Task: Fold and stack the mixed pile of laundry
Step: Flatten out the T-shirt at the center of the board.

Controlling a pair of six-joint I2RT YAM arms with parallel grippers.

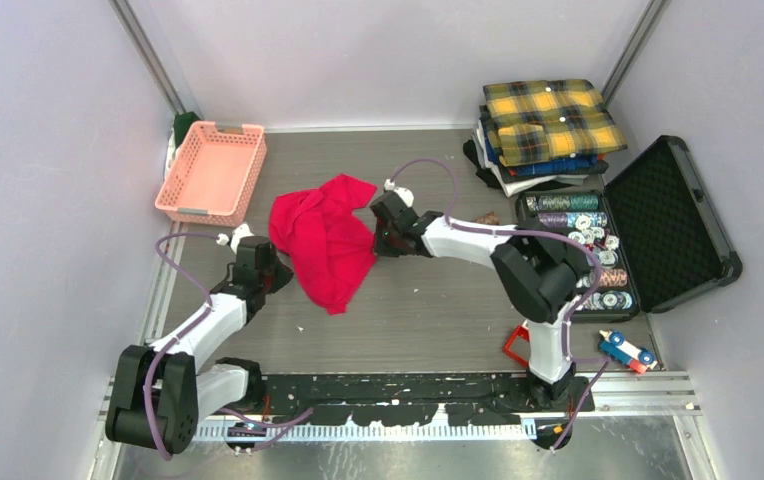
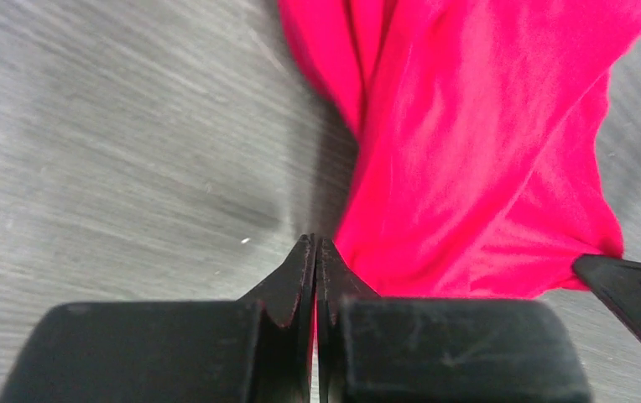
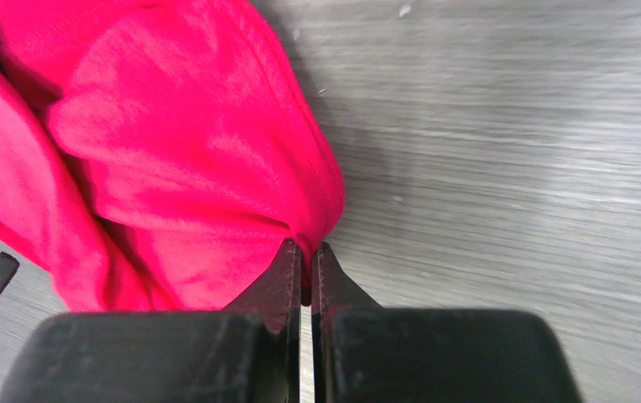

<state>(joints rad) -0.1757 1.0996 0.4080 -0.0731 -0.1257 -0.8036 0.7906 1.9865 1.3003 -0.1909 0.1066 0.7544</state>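
top view, cloth: we see the red t-shirt [image 1: 323,240] lying crumpled on the grey counter [image 1: 428,300], between the two arms and near the pink basket [image 1: 211,170].
top view, folded pile: the yellow-and-black plaid shirt [image 1: 553,120] lies folded on top of a stack of clothes [image 1: 518,172] at the far right, well apart from the red t-shirt and beside an open black case [image 1: 673,225].
top view, arms: the left gripper [image 1: 280,272] meets the cloth's left edge, and the right gripper [image 1: 379,236] meets its right edge.
left wrist, gripper: we find its fingers [image 2: 300,269] pressed together. The red hem lies against the tip, and a thin red line shows in the slit, so it pinches the hem.
right wrist, gripper: its fingers [image 3: 284,277] are closed narrow on a fold of the red t-shirt, whose edge runs in between the tips.
right wrist, cloth: it bunches to the left over bare counter.
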